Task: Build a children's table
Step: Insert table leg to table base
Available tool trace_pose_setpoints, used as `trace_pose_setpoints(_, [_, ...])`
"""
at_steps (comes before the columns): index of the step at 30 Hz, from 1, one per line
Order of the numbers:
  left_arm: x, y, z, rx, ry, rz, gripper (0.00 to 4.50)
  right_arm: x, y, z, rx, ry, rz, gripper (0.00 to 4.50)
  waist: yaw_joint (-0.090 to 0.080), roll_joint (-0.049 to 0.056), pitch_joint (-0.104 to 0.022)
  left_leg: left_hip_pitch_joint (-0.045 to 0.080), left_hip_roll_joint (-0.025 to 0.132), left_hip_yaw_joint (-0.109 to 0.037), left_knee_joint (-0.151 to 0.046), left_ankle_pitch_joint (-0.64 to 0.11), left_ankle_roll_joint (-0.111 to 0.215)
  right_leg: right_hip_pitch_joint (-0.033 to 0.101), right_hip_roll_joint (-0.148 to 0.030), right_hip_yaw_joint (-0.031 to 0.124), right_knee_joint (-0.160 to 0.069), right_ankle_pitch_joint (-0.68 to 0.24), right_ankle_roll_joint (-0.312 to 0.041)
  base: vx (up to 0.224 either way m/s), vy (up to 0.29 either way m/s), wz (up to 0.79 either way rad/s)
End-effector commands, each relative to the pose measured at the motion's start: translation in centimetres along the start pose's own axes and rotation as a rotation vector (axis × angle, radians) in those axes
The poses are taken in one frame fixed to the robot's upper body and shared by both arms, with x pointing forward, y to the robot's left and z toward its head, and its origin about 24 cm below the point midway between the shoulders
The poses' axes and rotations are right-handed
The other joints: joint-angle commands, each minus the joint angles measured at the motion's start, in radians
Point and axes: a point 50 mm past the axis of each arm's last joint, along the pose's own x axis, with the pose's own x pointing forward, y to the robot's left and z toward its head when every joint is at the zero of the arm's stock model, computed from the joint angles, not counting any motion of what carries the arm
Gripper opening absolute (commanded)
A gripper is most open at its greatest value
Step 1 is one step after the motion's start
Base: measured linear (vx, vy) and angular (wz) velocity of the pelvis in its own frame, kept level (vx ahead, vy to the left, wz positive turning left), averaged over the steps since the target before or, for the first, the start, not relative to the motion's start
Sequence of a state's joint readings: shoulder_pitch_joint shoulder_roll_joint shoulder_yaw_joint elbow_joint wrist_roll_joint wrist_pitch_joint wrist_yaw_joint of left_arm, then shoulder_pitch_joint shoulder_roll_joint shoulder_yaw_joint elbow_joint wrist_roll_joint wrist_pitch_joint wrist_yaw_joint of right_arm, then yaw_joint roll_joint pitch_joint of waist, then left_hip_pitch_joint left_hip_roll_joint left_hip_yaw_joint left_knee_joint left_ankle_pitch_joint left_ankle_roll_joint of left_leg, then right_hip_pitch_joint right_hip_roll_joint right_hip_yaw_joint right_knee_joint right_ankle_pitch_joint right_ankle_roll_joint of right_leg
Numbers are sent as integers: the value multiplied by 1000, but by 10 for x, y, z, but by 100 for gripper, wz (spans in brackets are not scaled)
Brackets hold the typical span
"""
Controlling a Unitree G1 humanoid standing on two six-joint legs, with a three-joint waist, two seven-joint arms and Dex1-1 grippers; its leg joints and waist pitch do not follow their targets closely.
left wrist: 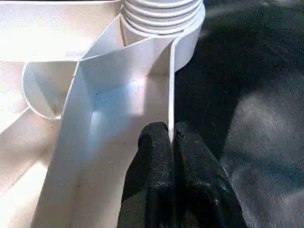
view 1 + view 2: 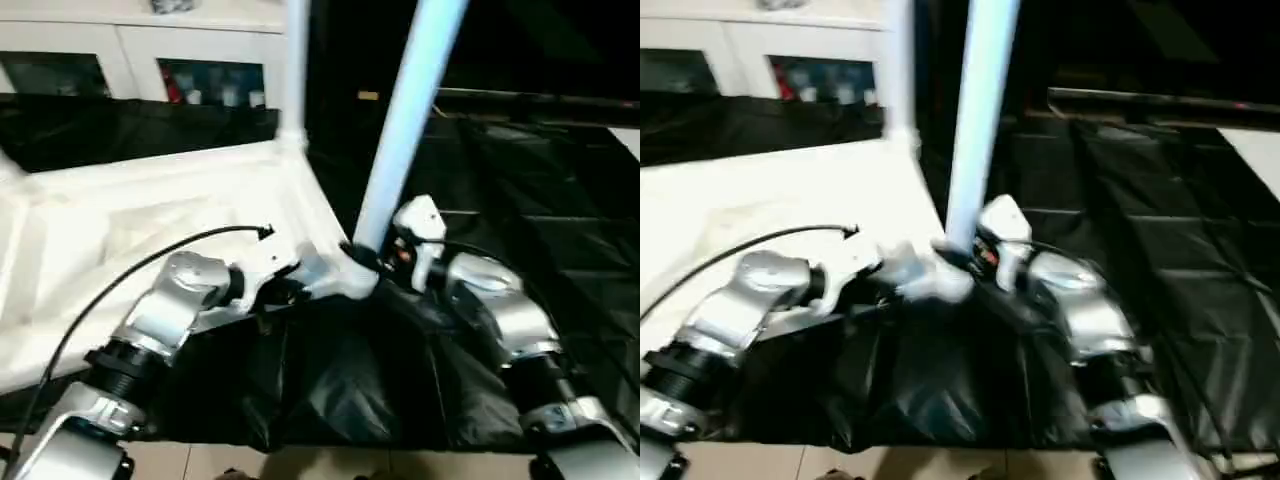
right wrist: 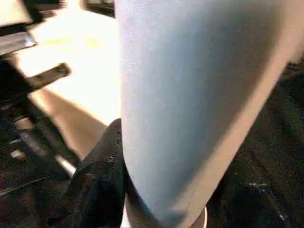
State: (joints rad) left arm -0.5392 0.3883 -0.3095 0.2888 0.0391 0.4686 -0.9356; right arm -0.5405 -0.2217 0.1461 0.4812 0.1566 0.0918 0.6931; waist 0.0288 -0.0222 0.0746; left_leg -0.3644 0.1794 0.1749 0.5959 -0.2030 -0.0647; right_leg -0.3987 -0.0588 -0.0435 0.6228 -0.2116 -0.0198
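The white table top [image 2: 150, 220] lies upside down on black sheeting, its ribs facing up. One white leg [image 2: 296, 60] stands upright in the far right corner socket. A second leg [image 2: 405, 120] rises from the near right corner socket [image 1: 161, 14], leaning slightly to the right. My right gripper [image 2: 375, 262] is shut around the bottom of this leg; in the right wrist view one black finger [image 3: 102, 180] lies against the tube [image 3: 190, 95]. My left gripper [image 1: 170, 135] is shut on the thin rim wall [image 1: 170, 85] of the table top, just beside that socket.
A white cabinet [image 2: 130, 60] with glass doors stands behind the table top. Black sheeting [image 2: 330, 380] covers the work surface and stretches away to the right. A black cable [image 2: 130, 270] arcs over my left forearm. Pale floor [image 2: 300, 465] shows at the near edge.
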Motion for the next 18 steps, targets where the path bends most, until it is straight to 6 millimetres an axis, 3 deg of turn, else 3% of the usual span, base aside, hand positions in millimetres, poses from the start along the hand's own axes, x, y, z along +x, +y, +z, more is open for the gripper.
trace_pose_setpoints(1, [-6,3,21,-38,-56,124,0,-11,-3,-59,94,261,-204,186,1,11,-35,2,55,-27,-96,-272,-16,35,-90,52,-101,-386,-184,0,0,0])
trace_pose_setpoints(6, [9,-12,38,-125,-80,222,0,20,12,-61,195,258,-349,186,-4,8,-39,-2,51,-26,-96,-216,-6,37,-88,50,-98,-296,-201,0,0,0])
trace_pose_setpoints(7, [10,-12,39,-126,-80,222,0,21,13,-61,200,259,-351,186,-4,8,-42,2,49,-21,-92,-202,5,35,-82,51,-97,-242,-204,0,0,0])
trace_pose_setpoints(11, [14,-20,43,-126,-78,227,0,32,23,-61,226,281,-340,186,-2,7,-44,-1,47,-17,-88,-150,34,42,-82,50,-89,-126,-220,0,0,0])
trace_pose_setpoints(13, [14,-21,44,-129,-75,227,0,34,24,-60,224,281,-338,186,-2,2,-45,-2,47,-16,-88,-141,41,44,-81,50,-88,-119,-220,0,0,0])
trace_pose_setpoints(14, [14,-21,44,-130,-74,227,0,34,24,-60,223,280,-337,186,-1,5,-43,0,49,-17,-89,-142,42,44,-82,49,-88,-125,-220,0,0,0])
trace_pose_setpoints(18, [13,-22,44,-135,-50,253,0,37,26,-60,213,282,-317,186,-5,5,-38,1,49,-19,-95,-204,25,40,-83,49,-98,-237,-202,0,0,0])
